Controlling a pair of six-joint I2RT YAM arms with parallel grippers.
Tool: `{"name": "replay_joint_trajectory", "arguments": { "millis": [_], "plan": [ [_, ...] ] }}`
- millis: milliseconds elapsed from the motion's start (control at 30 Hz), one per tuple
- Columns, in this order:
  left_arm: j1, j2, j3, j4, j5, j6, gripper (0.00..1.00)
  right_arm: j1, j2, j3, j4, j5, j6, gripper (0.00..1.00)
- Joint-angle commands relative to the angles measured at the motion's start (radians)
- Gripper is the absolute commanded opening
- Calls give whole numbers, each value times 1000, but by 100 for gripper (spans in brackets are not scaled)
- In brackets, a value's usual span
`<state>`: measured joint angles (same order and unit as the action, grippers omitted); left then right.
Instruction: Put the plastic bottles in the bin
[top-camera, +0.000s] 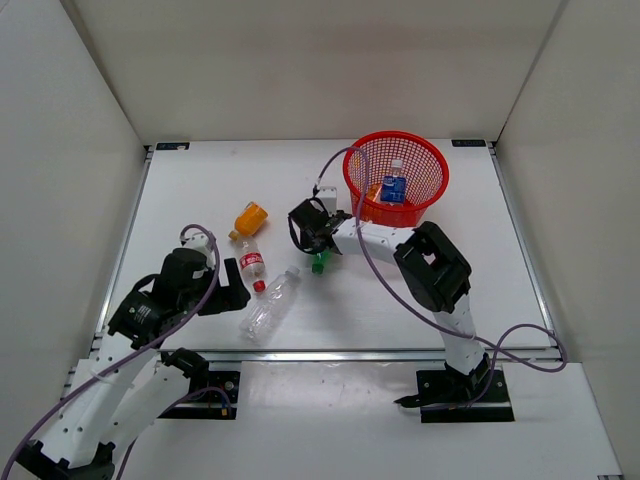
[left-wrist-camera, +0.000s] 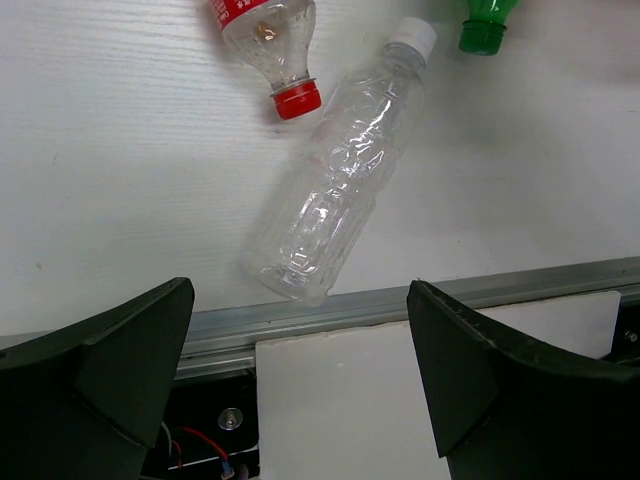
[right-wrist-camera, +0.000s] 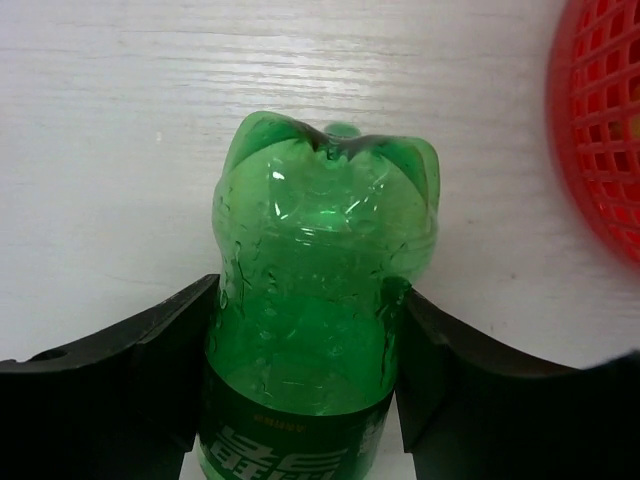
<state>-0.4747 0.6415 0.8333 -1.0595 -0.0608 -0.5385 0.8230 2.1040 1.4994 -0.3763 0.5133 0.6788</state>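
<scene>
The right tool (right-wrist-camera: 305, 340) clamps the green bottle (right-wrist-camera: 320, 260) near the red bin (top-camera: 446, 170), which holds a blue-labelled bottle (top-camera: 393, 187). The left tool (left-wrist-camera: 300, 300) gapes wide, empty, just short of the clear bottle (left-wrist-camera: 335, 190) lying on the bench (top-camera: 200, 190), with a red-labelled bottle (left-wrist-camera: 255, 20) and an orange bottle (top-camera: 250, 217) beside it
</scene>
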Motion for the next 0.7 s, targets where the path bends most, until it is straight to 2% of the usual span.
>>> {"name": "replay_joint_trajectory", "arguments": {
  "millis": [0,233,400,500,667],
  "plan": [
    [1,7,-25,50,33,5,99,1,-113,51,57,-22,-109,36],
    [1,90,-62,119,79,32,98,-36,-367,137,33,-359,-303,31],
    [2,159,-95,164,96,40,99,-117,-513,122,16,-319,-409,27],
    [1,194,-97,173,93,51,99,-241,-561,93,24,-308,-433,23],
    [-2,234,-103,188,88,66,99,-402,-532,97,1,-352,-446,32]
  ]
}}
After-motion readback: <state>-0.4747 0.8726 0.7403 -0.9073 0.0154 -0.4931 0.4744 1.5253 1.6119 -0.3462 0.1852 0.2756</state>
